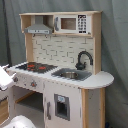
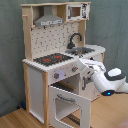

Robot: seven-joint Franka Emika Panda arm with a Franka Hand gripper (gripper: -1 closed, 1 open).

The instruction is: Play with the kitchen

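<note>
While the oven door (image 2: 70,106) hung open, the gripper (image 2: 84,64), fully open, reached the kitchen (image 2: 50,60) front edge, likely needing a knob turn

White arm (image 2: 107,80) reaching in from second exterior view's right, wrist level, gripper (image 2: 79,64) fwd.

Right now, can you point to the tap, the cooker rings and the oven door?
tap (image 1: 84,58), first exterior view, curved black spout
cooker rings (image 2: 52,59), second exterior view, red ring
oven door (image 2: 70,102), second exterior view, open door's front panel
</note>
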